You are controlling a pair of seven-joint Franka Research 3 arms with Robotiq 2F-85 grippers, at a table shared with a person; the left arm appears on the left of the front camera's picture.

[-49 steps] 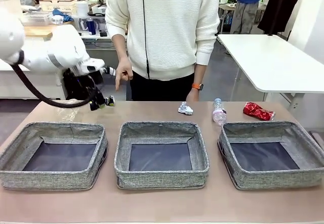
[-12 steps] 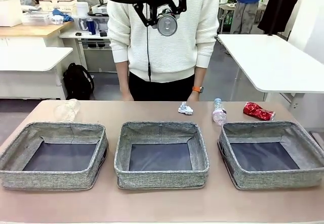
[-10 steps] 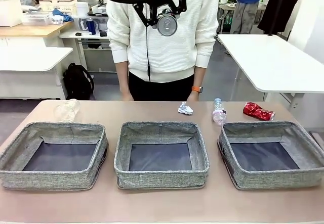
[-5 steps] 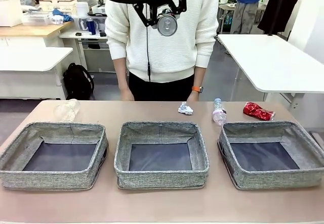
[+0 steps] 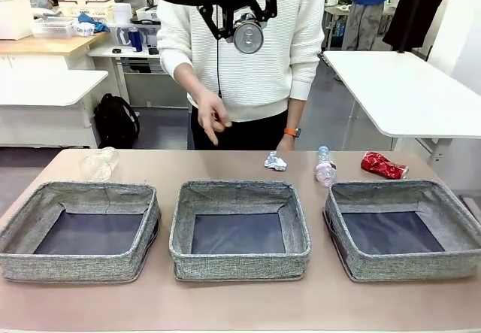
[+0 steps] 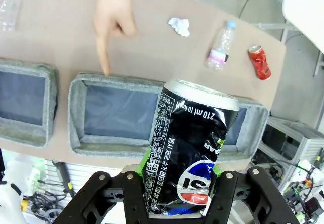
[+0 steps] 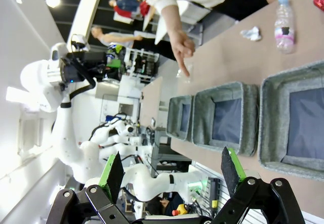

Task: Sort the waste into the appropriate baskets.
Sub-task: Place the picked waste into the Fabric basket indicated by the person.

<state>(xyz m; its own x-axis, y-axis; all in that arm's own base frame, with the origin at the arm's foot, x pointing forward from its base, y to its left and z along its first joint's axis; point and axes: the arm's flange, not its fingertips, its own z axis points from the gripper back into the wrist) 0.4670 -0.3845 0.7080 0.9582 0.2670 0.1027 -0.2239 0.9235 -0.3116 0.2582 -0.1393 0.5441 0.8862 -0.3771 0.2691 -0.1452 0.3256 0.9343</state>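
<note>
My left gripper (image 5: pixel 247 26) hangs high above the table's middle, shut on the crushed dark blue-silver can (image 5: pixel 248 37). In the left wrist view that can (image 6: pixel 190 143) stands upright between the green pads. A person's hand (image 6: pixel 109 24) points a finger at the far rim of the middle basket (image 6: pixel 80 107). Three grey baskets sit in a row: left (image 5: pixel 45 194), middle (image 5: pixel 239 192), right (image 5: pixel 406 192). Behind them lie a clear plastic cup (image 5: pixel 99 164), a white paper wad (image 5: pixel 275 161), a plastic bottle (image 5: pixel 325 166) and a red can (image 5: pixel 383 165). My right gripper (image 7: pixel 172 173) is open, high and off to the side.
The person stands at the far edge in a white sweater (image 5: pixel 248 40), the other hand hanging just beyond the table by the paper wad. A white side table (image 5: pixel 406 85) stands at the back right. Bare tabletop (image 5: pixel 240 303) runs in front of the baskets.
The person's hand has come up from the table's far edge and now points down toward the middle basket. My left gripper has moved up and sideways with the can.
</note>
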